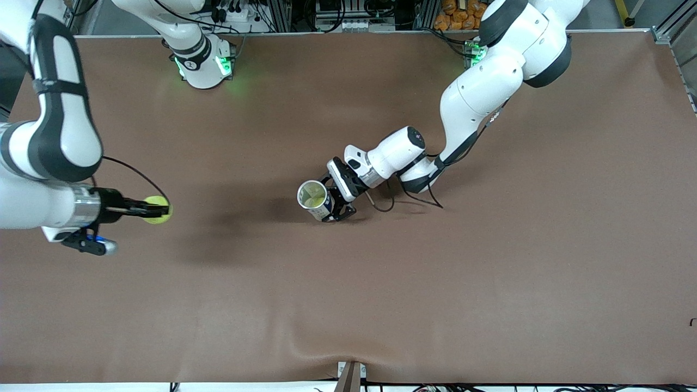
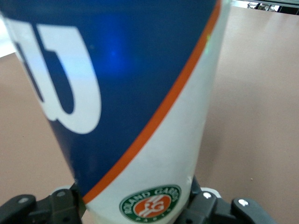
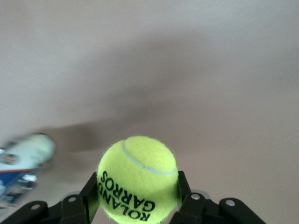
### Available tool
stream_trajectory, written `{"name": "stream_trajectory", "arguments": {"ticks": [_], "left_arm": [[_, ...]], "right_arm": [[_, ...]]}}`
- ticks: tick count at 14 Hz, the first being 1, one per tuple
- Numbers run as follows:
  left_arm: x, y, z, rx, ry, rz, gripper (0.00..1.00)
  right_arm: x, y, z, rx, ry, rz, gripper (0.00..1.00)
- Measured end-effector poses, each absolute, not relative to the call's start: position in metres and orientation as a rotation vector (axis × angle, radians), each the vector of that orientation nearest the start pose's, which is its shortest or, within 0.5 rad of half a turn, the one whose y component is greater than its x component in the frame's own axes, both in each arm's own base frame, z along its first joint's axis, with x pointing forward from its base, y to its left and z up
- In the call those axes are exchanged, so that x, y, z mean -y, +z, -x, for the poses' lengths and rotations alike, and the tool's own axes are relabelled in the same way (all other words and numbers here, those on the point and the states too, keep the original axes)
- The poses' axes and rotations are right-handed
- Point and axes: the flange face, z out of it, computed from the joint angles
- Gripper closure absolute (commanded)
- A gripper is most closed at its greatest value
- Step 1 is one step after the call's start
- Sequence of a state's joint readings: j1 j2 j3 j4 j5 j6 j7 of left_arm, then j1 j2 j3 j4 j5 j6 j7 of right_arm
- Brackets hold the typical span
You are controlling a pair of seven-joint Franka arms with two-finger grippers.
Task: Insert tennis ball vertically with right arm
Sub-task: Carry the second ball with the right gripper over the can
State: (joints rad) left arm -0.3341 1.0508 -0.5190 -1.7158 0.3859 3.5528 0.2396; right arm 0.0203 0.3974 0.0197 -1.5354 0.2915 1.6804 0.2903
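Note:
A yellow-green tennis ball point(image 1: 160, 211) point(image 3: 138, 177) printed "Roland Garros" is held off the brown table by my right gripper point(image 1: 154, 209) point(image 3: 137, 189), which is shut on it toward the right arm's end. A blue and white ball can point(image 1: 313, 197) point(image 2: 140, 116) with an orange stripe is held tilted over mid-table. Its open mouth faces up, and yellow-green shows inside. My left gripper point(image 1: 333, 206) point(image 2: 139, 203) is shut on the can's lower body, one finger on each side. The right wrist view shows the can point(image 3: 23, 156) farther off and blurred.
A black cable point(image 1: 419, 198) hangs in loops beside the left arm's wrist. The brown table cover point(image 1: 490, 272) has a wrinkle near a clamp point(image 1: 351, 375) at its edge nearest the front camera. The arms' bases point(image 1: 204, 65) stand along the opposite edge.

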Motion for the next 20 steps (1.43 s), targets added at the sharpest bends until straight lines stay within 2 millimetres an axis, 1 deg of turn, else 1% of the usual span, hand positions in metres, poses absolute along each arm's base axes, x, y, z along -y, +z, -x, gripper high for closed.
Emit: {"name": "stream_trajectory", "arguments": {"ticks": [2, 4, 5, 7, 8, 9, 11, 12, 13, 14, 16, 18, 19, 20], "left_arm": [[0.499, 0.158, -0.477, 1.209, 1.059, -2.032, 0.2], [0.499, 0.158, -0.477, 1.209, 1.059, -2.032, 0.2], [0.499, 0.158, -0.477, 1.209, 1.059, -2.032, 0.2], [0.499, 0.158, -0.477, 1.209, 1.059, -2.032, 0.2], [0.499, 0.158, -0.477, 1.209, 1.058, -2.032, 0.2], [0.499, 0.158, -0.477, 1.209, 1.058, -2.032, 0.2], [0.499, 0.158, -0.477, 1.209, 1.058, -2.032, 0.2], [0.499, 0.158, -0.477, 1.209, 1.058, -2.032, 0.2], [0.499, 0.158, -0.477, 1.209, 1.058, -2.032, 0.2], [0.499, 0.158, -0.477, 1.209, 1.058, -2.032, 0.2], [0.499, 0.158, -0.477, 1.209, 1.058, -2.032, 0.2], [0.499, 0.158, -0.477, 1.209, 1.058, -2.032, 0.2], [0.499, 0.158, -0.477, 1.209, 1.058, -2.032, 0.2], [0.499, 0.158, -0.477, 1.209, 1.058, -2.032, 0.2]], "right_arm": [[-0.118, 0.433, -0.644, -0.608, 0.427, 2.81, 1.0], [-0.184, 0.455, -0.636, -0.734, 0.418, 2.8, 1.0], [-0.21, 0.464, -0.631, -0.775, 0.413, 2.789, 0.99], [-0.246, 0.474, -0.622, -0.854, 0.43, 2.753, 0.99], [-0.263, 0.473, -0.618, -0.903, 0.437, 2.728, 0.99], [-0.283, 0.469, -0.615, -0.955, 0.425, 2.703, 0.99], [-0.331, 0.45, -0.606, -1.01, 0.408, 2.686, 0.96], [-0.351, 0.438, -0.6, -1.019, 0.417, 2.692, 0.96], [-0.364, 0.427, -0.596, -1.025, 0.422, 2.696, 0.96], [-0.371, 0.419, -0.595, -1.029, 0.424, 2.699, 0.96], [-0.376, 0.41, -0.594, -1.031, 0.431, 2.704, 0.96], [-0.381, 0.406, -0.593, -1.052, 0.428, 2.697, 0.87], [-0.382, 0.404, -0.593, -1.059, 0.428, 2.696, 0.68], [-0.381, 0.402, -0.594, -1.067, 0.43, 2.696, 0.43]]}}
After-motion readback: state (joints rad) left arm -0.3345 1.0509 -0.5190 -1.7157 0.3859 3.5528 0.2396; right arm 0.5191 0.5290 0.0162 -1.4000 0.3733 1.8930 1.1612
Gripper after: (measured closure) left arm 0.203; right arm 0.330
